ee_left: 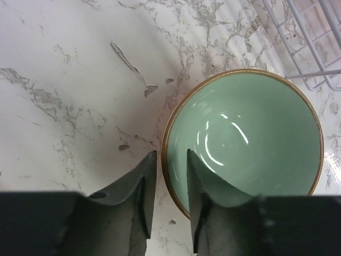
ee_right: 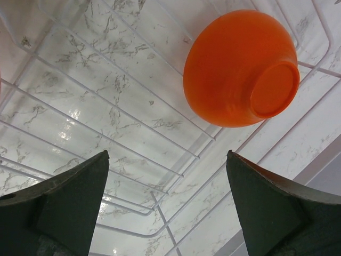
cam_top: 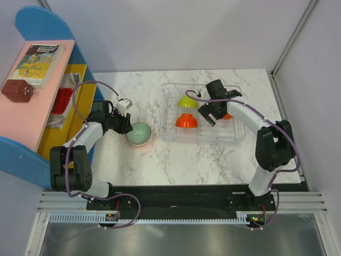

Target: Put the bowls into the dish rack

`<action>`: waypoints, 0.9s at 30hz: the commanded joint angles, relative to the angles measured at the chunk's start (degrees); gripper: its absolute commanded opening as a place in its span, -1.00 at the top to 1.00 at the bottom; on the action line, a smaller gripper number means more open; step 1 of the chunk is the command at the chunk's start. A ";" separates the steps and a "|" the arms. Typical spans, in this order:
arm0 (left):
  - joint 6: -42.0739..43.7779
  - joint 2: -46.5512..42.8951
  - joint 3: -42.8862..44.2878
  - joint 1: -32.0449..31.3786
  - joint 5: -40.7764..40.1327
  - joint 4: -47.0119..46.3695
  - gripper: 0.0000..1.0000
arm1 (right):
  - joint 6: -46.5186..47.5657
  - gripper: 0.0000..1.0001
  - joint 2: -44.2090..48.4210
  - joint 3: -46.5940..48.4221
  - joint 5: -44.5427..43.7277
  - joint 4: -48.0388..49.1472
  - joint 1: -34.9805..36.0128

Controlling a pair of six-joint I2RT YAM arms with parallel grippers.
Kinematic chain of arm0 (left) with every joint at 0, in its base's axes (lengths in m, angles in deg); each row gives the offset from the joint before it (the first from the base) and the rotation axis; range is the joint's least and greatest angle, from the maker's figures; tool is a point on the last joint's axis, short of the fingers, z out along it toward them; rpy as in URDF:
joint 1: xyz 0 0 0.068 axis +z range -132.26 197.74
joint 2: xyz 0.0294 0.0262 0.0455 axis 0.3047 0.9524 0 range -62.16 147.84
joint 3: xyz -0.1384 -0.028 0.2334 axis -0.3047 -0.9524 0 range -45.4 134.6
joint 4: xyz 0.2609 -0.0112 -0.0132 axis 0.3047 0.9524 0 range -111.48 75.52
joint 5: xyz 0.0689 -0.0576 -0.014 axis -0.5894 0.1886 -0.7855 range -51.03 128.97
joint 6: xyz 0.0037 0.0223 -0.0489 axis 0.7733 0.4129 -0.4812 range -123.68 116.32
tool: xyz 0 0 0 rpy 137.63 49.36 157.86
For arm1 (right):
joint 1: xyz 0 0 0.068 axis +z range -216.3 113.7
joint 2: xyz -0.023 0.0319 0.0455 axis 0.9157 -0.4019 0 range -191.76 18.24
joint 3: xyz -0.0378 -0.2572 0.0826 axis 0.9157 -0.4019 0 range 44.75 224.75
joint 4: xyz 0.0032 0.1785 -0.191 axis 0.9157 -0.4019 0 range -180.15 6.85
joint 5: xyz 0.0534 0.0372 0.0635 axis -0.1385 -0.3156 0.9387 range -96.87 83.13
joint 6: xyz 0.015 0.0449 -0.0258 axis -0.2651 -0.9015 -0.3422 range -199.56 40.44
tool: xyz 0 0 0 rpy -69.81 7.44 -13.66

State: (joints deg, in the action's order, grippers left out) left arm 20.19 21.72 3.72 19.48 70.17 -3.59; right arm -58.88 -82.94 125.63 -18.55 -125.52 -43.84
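Observation:
A pale mint green bowl (cam_top: 139,133) stands upright on the marble table, left of the dish rack (cam_top: 237,134). My left gripper (cam_top: 123,124) straddles its near rim, one finger inside and one outside, closing on it (ee_left: 171,152). The bowl (ee_left: 250,138) shows a thin orange-brown edge. In the clear rack lie a lime green bowl (cam_top: 187,100), a red-orange bowl (cam_top: 186,121) and an orange bowl (cam_top: 228,115), which lies bottom-up (ee_right: 240,69). My right gripper (cam_top: 210,114) hovers open and empty over the rack's ribs (ee_right: 166,153).
A blue and pink shelf unit (cam_top: 32,106) with a book and small items stands at the left of the table. The rack's white ribs (ee_left: 314,48) lie close to the right of the mint bowl. Booth walls stand at the back and right.

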 commanded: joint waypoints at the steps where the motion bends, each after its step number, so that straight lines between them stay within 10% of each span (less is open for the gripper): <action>1: 1.52 0.50 2.12 -0.42 -0.88 -0.31 0.35 | -1.09 -0.96 -1.73 -0.73 -0.53 0.89 -0.75; 11: 1.35 -0.12 2.12 -0.51 -0.97 -0.31 0.94 | -1.09 -0.96 -3.31 -0.99 -1.68 -0.78 -2.50; 27: 1.08 -5.04 0.71 -0.42 3.25 -0.75 0.96 | 1.46 -0.96 -11.84 7.62 -4.49 -0.87 -4.26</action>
State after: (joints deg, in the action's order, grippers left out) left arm 20.19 19.73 4.58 19.15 71.05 -3.65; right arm -58.37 -93.39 128.74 -21.33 -126.51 -47.71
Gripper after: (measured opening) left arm 0.045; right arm 0.982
